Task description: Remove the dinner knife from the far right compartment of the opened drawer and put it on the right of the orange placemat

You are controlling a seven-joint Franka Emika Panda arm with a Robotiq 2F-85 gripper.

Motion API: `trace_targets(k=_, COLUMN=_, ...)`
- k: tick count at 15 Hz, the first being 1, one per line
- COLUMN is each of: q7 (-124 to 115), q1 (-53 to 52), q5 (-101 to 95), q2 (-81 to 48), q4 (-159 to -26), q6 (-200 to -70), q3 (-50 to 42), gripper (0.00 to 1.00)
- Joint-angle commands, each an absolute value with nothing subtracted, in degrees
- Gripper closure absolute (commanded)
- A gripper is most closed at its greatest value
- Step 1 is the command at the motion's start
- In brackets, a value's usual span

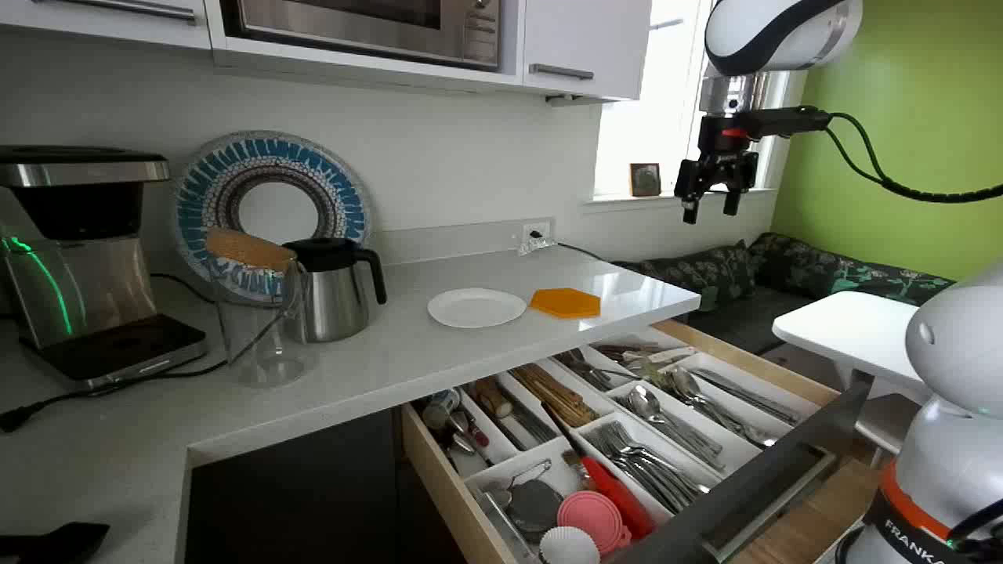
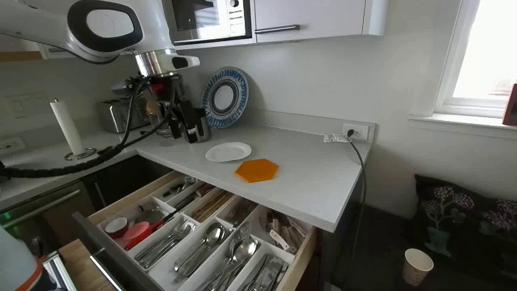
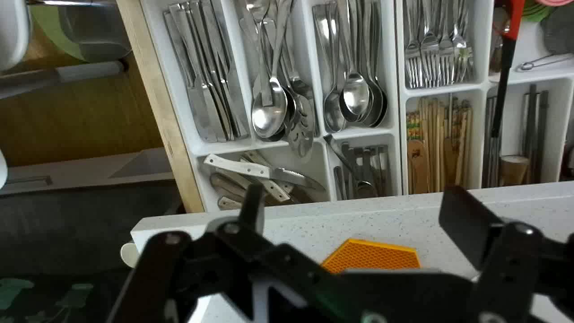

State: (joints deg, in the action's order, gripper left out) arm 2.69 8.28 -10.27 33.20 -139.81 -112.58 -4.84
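Several dinner knives (image 3: 204, 76) lie in the far right compartment (image 3: 240, 74) of the open drawer (image 3: 157, 107). In the wrist view this compartment appears on the left. The knives also show in both exterior views (image 1: 744, 395) (image 2: 264, 273). The orange placemat (image 1: 566, 303) is a flat hexagon on the counter, seen in both exterior views (image 2: 257, 170) and partly hidden behind the gripper in the wrist view (image 3: 374, 256). My gripper (image 3: 354, 197) is open and empty, high above the counter, pointing down; it shows in both exterior views (image 1: 711, 207) (image 2: 183, 135).
A white plate (image 1: 476, 307) lies beside the placemat on the counter (image 1: 470, 360). Steak knives (image 3: 251, 168), spoons (image 3: 356, 92) and forks (image 3: 437, 49) fill neighbouring sections. The counter edge overhangs the drawer's back. A steel carafe (image 1: 333, 298) and glass jug (image 1: 266, 345) stand farther along.
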Motion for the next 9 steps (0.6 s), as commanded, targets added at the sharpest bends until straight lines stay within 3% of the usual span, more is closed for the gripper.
trace_targets(k=1, q7=2.5, q1=7.9, q5=-10.5, q2=33.2, q4=-139.7, q6=-112.4, q3=-5.1, gripper=0.00)
trace_targets(k=9, q7=2.7, q1=8.6, q5=-12.0, q2=32.7, q4=-140.7, q6=-114.0, q3=-5.4, gripper=0.00)
